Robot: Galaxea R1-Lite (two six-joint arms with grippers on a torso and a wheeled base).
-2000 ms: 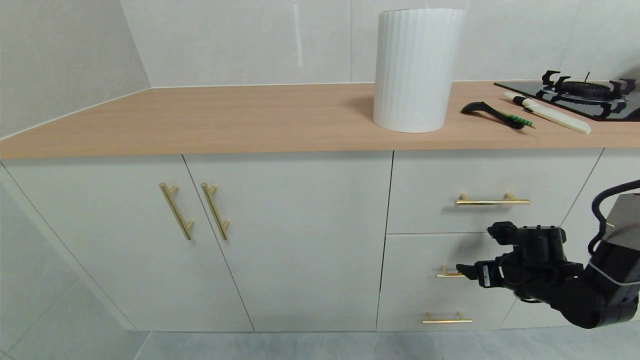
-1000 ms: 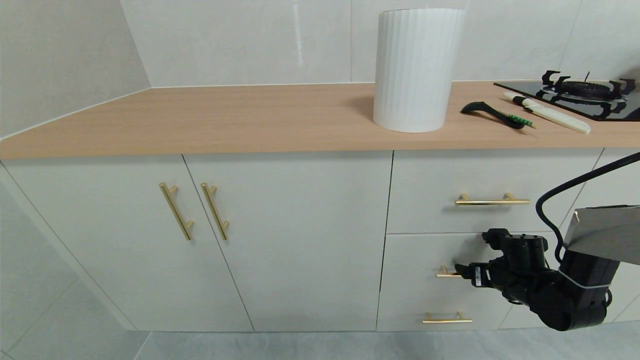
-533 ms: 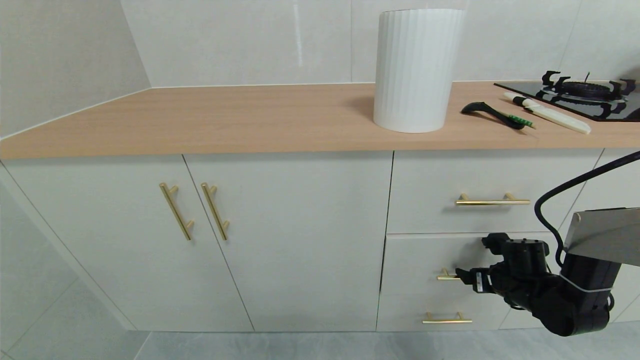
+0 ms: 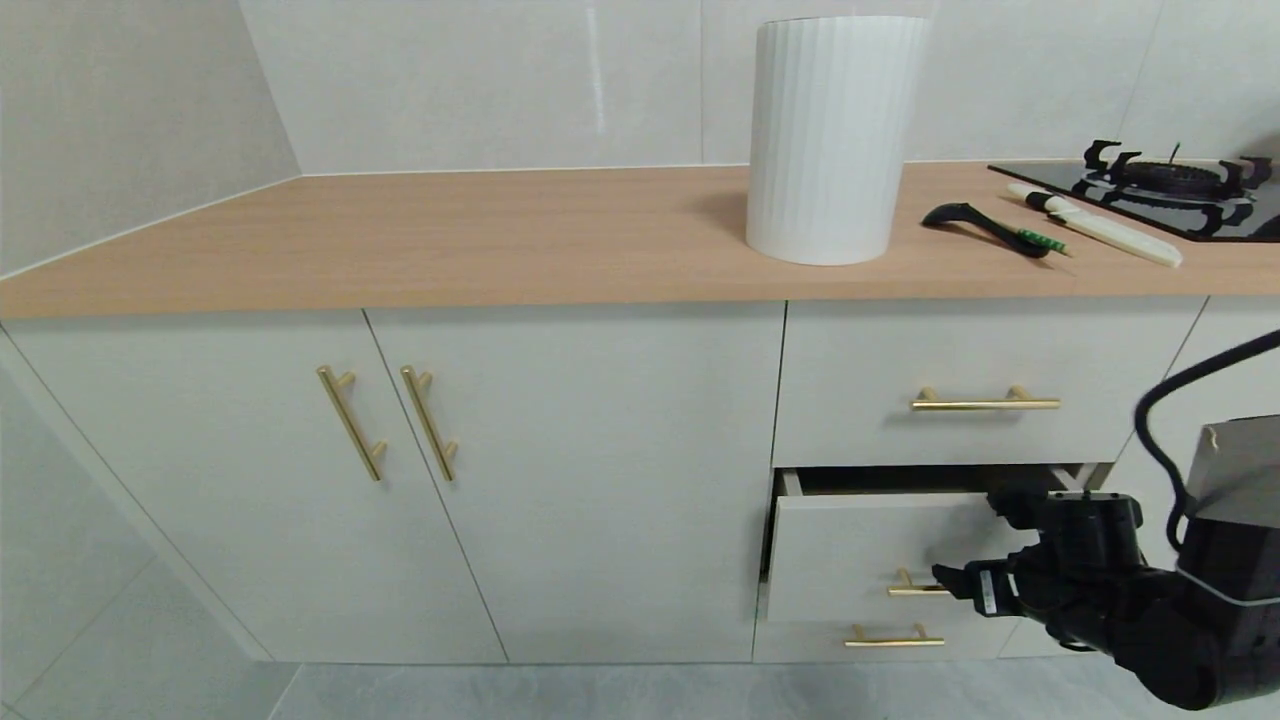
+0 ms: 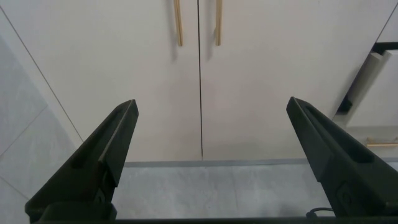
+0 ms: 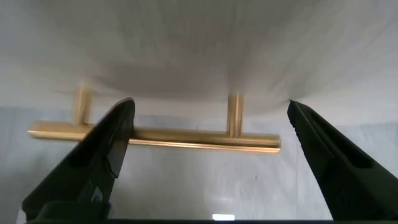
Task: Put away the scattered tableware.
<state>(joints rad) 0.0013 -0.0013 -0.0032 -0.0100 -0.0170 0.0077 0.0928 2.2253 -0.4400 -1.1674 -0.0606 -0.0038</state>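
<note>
Along the wood-grain counter [image 4: 450,240], right of the tall white ribbed canister [image 4: 835,140], sits the tableware: a white knife [image 4: 1100,232] and a black spoon [image 4: 985,228], both flat, just beside the hob [image 4: 1170,195]. Below, the middle drawer [image 4: 860,550] is partly open, with a matte flat front.

Right gripper [image 4: 968,538] is at its slim brass bar handle [image 6: 180,138], fingers spread wide, not clamped. Left gripper [image 5: 211,112] faces the cabinet doors [image 5: 249,93], fingers apart too.

Utensils look light, stiff, smooth and probably slippery. I'd pinch each mid-handle and keep off the knife's blade end.
</note>
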